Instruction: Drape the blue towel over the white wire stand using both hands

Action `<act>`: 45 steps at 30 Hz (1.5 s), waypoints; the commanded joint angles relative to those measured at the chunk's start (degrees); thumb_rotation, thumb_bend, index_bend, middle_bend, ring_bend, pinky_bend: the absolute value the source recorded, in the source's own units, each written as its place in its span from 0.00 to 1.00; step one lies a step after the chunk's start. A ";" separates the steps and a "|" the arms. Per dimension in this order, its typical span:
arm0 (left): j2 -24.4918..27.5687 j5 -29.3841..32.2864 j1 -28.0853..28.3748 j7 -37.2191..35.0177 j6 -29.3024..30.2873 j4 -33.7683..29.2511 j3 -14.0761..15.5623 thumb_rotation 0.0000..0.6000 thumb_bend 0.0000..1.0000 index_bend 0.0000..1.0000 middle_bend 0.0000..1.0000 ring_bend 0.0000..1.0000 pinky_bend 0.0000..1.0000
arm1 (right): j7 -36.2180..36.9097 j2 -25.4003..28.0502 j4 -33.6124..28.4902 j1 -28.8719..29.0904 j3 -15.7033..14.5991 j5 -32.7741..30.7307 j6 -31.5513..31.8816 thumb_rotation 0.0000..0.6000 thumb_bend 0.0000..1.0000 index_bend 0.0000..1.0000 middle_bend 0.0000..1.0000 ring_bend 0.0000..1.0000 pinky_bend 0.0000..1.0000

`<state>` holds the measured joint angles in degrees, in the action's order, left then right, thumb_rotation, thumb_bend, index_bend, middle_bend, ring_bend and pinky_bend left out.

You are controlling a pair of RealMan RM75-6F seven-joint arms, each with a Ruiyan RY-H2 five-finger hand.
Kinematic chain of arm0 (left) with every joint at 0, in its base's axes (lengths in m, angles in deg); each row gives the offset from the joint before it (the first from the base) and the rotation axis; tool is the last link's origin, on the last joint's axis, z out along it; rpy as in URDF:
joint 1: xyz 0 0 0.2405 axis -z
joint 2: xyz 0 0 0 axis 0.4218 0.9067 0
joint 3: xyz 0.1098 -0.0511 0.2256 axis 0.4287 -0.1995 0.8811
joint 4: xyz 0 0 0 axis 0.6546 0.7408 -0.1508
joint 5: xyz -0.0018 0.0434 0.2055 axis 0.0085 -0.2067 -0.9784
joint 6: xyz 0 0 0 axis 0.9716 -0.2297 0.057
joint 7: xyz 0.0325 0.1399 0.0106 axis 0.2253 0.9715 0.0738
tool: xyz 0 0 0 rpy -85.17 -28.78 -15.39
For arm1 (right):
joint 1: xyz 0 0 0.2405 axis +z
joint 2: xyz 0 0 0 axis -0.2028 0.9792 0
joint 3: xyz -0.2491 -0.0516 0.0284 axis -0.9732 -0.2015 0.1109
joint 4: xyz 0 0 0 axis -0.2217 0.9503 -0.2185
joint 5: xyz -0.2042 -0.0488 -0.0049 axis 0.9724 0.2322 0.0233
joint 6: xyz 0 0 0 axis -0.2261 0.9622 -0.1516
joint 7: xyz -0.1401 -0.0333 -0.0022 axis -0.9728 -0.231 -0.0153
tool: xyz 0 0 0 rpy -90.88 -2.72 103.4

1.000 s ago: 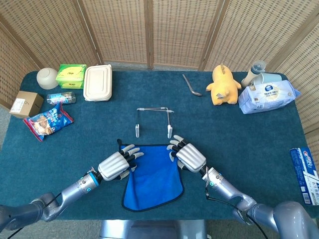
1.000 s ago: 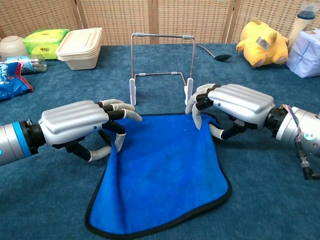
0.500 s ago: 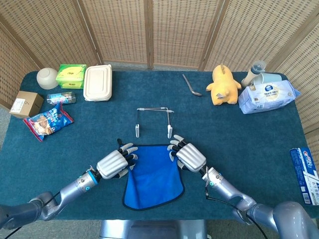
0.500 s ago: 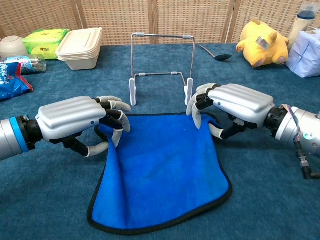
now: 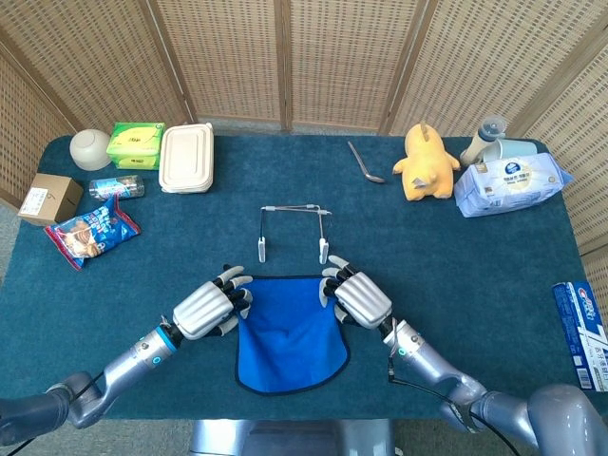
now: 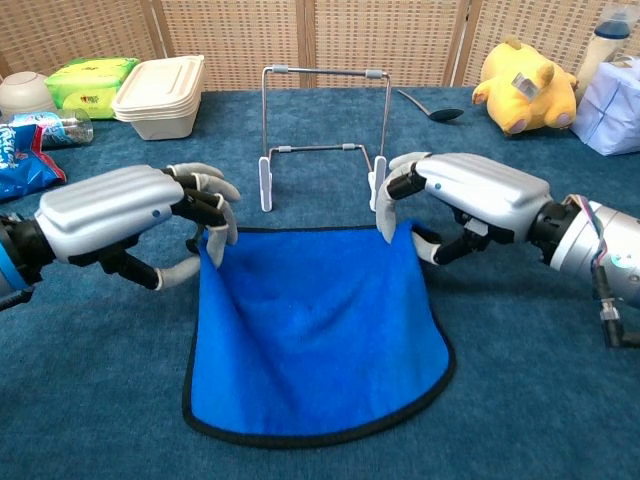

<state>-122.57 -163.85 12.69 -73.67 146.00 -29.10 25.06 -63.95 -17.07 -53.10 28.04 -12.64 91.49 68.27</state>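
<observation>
The blue towel with a dark hem hangs by its far edge, its near part lying on the table. My left hand pinches the towel's far left corner. My right hand pinches the far right corner. The far edge is stretched between the two hands, a little above the cloth-covered table. The white wire stand is upright just beyond the towel, its feet close to my right hand's fingers.
Back left hold a beige lunch box, a green packet, a bowl and a snack bag. A spoon, a yellow plush toy and a wipes pack lie back right. The dark blue table ends near my arms.
My left hand has closed on the towel's left corner and moved left and up. The far edge went from slack to taut, and the towel's near part slid toward the stand.
</observation>
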 commanded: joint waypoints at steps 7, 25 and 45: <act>3.92 0.83 -1.54 -0.42 4.25 -5.02 -2.04 1.00 0.61 0.83 0.42 0.20 0.10 | -0.47 4.54 -9.60 -0.23 4.21 -4.10 -0.27 1.00 0.52 0.96 0.46 0.26 0.12; 12.31 4.20 -1.29 -1.19 8.83 -15.56 -9.89 1.00 0.61 0.84 0.43 0.21 0.10 | -5.12 16.24 -27.38 -0.11 13.42 -12.77 -1.64 1.00 0.52 0.97 0.47 0.26 0.12; 15.79 12.92 4.15 -5.69 4.59 -17.20 -21.63 1.00 0.61 0.84 0.43 0.21 0.11 | -10.36 24.05 -32.84 5.14 25.10 -27.16 -8.28 1.00 0.52 0.97 0.47 0.28 0.12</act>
<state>-106.98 -151.52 16.26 -79.25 151.03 -46.62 4.16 -73.92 6.46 -85.85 32.53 11.59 65.44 60.71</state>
